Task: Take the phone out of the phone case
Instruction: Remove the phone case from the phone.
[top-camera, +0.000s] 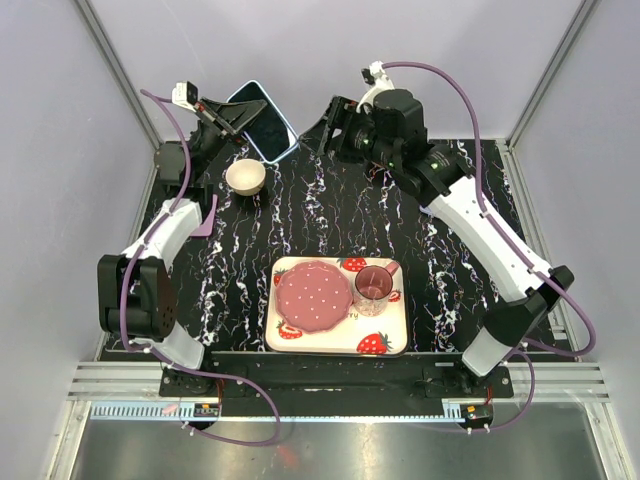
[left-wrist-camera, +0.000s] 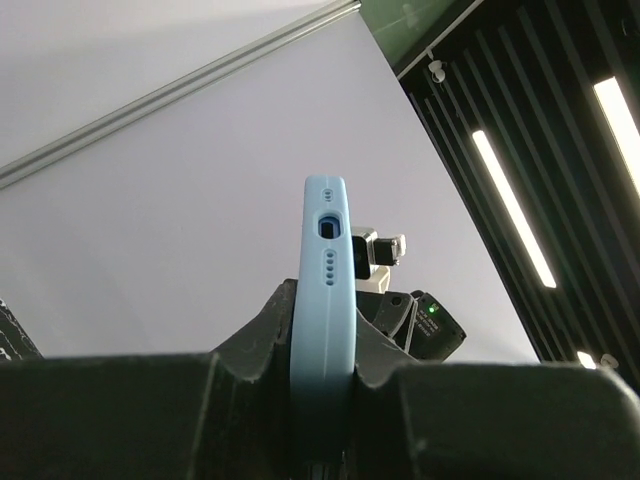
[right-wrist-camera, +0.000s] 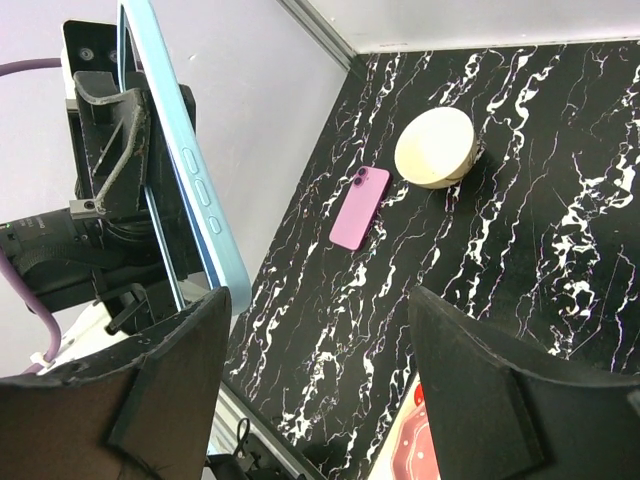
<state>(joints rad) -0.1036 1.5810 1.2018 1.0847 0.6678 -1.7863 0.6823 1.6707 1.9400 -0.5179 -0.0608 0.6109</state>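
The sky-blue phone case (right-wrist-camera: 198, 180) is held in the air at the upper left of the overhead view, clear of the marbled table (top-camera: 330, 200). The left gripper (left-wrist-camera: 322, 355) has its jaws clamped across the case's thickness. A dark-screened phone (top-camera: 265, 125) appears seated in the shell, so the extraction is not yet done. Lifting it and turning it toward the frame's middle probably offers a free edge to the right gripper (right-wrist-camera: 315, 315), which stands just beside the case with jaws spread wide and nothing between them. Only the left wrist view shows the case's end edge, with its charging-port cut-out and row of speaker holes. Only the right wrist view shows the long side with its button bumps, and a lilac phone (right-wrist-camera: 360, 207) lying flat near a cream bowl (right-wrist-camera: 435, 147); overhead, the left arm hides most of that phone. At lower centre overhead, a strawberry-print tray (top-camera: 400, 320) carries a pink plate (top-camera: 313, 297) and a cup (top-camera: 373, 288), close together.
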